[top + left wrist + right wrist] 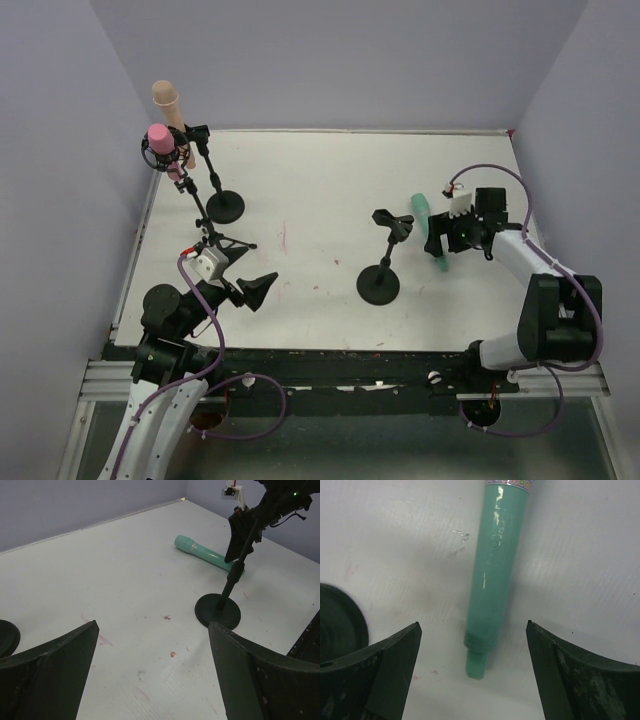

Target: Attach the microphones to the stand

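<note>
A teal microphone (422,212) lies on the white table right of the middle stand, whose round base (379,284) carries an empty clip (393,222). My right gripper (440,246) is open just above the microphone's tail end. In the right wrist view the microphone (497,570) lies between the spread fingers of that gripper (473,626), untouched. A pink microphone (160,138) and a beige microphone (167,98) sit on stands at the far left. My left gripper (262,288) is open and empty near the front left; its wrist view shows the teal microphone (205,554) and the stand base (217,611).
The left stand's round base (225,207) and a tripod stand (215,240) stand close to my left arm. Pale lavender walls enclose the table on three sides. The middle stand's base (340,620) lies just left of my right fingers.
</note>
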Controlling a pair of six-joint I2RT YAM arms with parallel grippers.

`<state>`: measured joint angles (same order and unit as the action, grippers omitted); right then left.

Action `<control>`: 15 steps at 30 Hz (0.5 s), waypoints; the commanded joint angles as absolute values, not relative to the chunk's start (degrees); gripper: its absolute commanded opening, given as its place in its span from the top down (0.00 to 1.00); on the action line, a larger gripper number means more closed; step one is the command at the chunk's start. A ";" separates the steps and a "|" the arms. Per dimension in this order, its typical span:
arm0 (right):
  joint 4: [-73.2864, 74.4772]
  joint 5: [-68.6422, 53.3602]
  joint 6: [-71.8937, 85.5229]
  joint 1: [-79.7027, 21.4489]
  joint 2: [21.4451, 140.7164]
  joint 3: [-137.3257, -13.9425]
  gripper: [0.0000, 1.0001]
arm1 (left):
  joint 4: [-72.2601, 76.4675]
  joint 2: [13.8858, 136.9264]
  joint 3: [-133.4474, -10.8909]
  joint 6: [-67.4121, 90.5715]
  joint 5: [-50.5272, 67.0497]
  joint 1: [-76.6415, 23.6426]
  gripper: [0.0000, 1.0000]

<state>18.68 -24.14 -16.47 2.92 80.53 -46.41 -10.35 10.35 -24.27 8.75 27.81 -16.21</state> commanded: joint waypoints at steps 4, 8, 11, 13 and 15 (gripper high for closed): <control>13.19 -8.44 -13.45 0.00 89.29 -48.43 0.16 | -9.67 10.02 -23.64 7.82 28.13 -16.35 0.01; 12.74 -7.74 -13.27 -1.39 91.40 -48.60 0.25 | -9.58 10.46 -23.73 7.74 28.39 -16.35 0.01; 12.92 -7.82 -13.27 -1.49 92.55 -48.69 0.35 | -9.58 10.46 -23.64 7.73 28.48 -16.35 0.01; 13.18 -8.26 -13.36 -1.49 93.25 -48.69 0.43 | -9.58 10.28 -23.73 7.73 28.48 -16.35 0.01; 13.71 -8.35 -13.36 -1.41 93.86 -48.95 0.53 | -9.58 10.20 -23.64 7.73 28.48 -16.35 0.01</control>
<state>13.78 -9.65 -13.63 -1.08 91.83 -47.79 -10.35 10.35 -24.27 8.51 27.79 -16.21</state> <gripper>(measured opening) 0.545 0.987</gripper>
